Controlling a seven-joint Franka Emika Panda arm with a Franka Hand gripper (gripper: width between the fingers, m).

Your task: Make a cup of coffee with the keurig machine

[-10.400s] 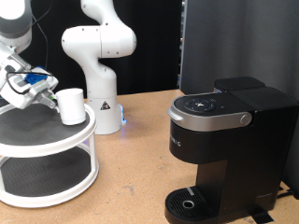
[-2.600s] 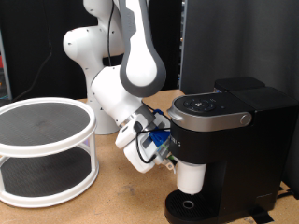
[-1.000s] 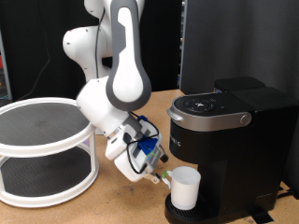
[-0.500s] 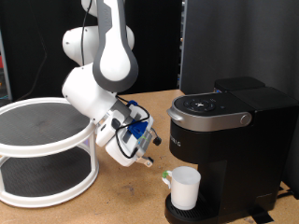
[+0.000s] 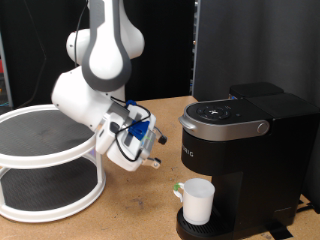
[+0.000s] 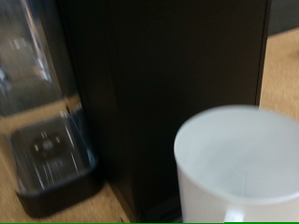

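My gripper (image 5: pixel 152 160) is in the air mid-bench, between the white two-tier round stand (image 5: pixel 50 160) at the left edge and the keurig machine (image 5: pixel 245 160) at the right edge. Nothing between my fingers; can't tell how wide they are. The cup (image 5: pixel 197 201) stands upright on the machine's drip tray (image 5: pixel 190 226), handle toward me. The wrist view shows the cup (image 6: pixel 238 163) against the machine's black body (image 6: pixel 159 84).
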